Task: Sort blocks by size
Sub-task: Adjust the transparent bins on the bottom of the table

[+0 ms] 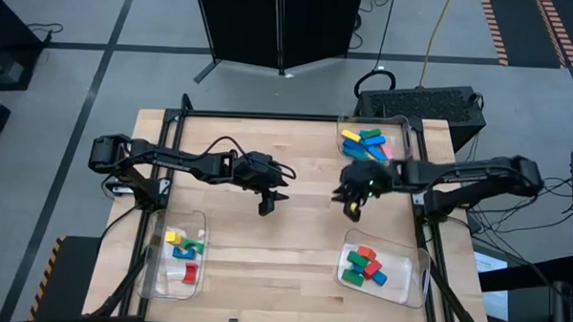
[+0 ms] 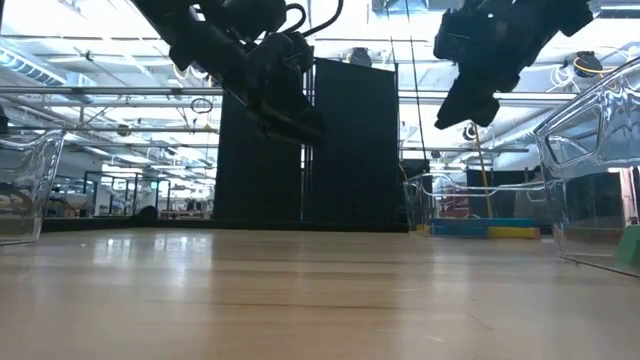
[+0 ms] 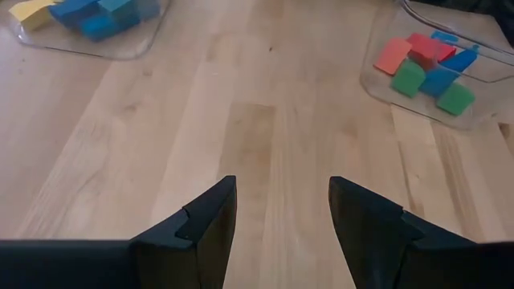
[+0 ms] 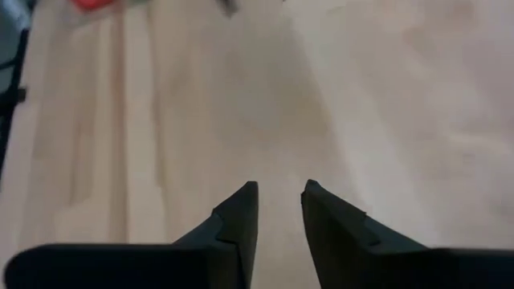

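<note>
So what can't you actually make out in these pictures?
- How many blocks lie in the top tray: in the high view the right hand and its arm cover part of it, and the blocks overlap.
- The left tray in the low view: cut off by the picture's edge, contents unseen.
- Whether the right hand holds anything: in its wrist view the gap between the fingers looks empty.
- The left hand hangs open.

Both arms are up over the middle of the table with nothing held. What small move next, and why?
Probably swing the right gripper back over the far tray and descend. Its jaws hold nothing, and unsorted blocks still lie there, nearest that arm. The left gripper can wait.
</note>
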Motion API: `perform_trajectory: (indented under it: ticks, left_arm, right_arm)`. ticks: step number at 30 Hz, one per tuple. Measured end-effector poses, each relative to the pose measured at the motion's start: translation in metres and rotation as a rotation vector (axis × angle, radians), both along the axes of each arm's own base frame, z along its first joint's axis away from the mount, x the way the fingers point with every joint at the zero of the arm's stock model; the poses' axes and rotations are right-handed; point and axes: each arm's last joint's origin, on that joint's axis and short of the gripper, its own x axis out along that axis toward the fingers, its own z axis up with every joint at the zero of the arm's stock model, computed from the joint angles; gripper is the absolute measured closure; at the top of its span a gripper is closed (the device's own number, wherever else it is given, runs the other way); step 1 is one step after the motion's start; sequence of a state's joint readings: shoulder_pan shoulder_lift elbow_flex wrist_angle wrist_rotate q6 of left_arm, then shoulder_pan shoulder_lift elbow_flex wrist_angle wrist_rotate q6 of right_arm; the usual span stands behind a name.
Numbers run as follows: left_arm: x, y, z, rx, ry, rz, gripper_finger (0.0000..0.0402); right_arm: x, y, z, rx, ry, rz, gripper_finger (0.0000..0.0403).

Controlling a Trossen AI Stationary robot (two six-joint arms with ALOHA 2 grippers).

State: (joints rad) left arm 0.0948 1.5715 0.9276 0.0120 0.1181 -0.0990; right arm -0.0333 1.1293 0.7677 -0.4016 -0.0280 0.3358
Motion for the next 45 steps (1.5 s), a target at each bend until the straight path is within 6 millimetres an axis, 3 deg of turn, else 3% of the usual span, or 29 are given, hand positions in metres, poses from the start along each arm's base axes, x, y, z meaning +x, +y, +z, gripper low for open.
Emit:
perform_trajectory:
  ticks: [6,12,17,25,33,45]
  left_arm:
    - [-0.002,-0.004,-0.003,-0.022,0.043,0.005,0.0203]
    - [-0.008,-0.002,-0.01,-0.011,0.142,0.074,0.0203]
    - [-0.01,-0.007,-0.013,-0.02,0.174,0.074,0.0203]
    - [-0.015,-0.014,-0.012,0.012,0.215,0.096,0.0203]
    - [-0.046,-0.016,0.015,0.095,0.281,0.222,0.0203]
    - [-0.103,-0.036,0.063,0.13,0.224,0.318,0.0203]
  right_arm:
    - [0.018,0.033,-0.018,0.023,0.029,0.115,0.0344]
    - [0.03,0.051,-0.029,0.025,0.021,0.175,0.0379]
    - [0.033,0.063,-0.042,0.054,0.077,0.185,0.04]
    - [0.027,0.091,-0.048,0.099,0.129,0.231,0.0402]
    - [0.016,0.115,-0.049,0.129,0.152,0.274,0.0402]
    - [0.002,0.147,-0.045,0.18,0.143,0.343,0.0403]
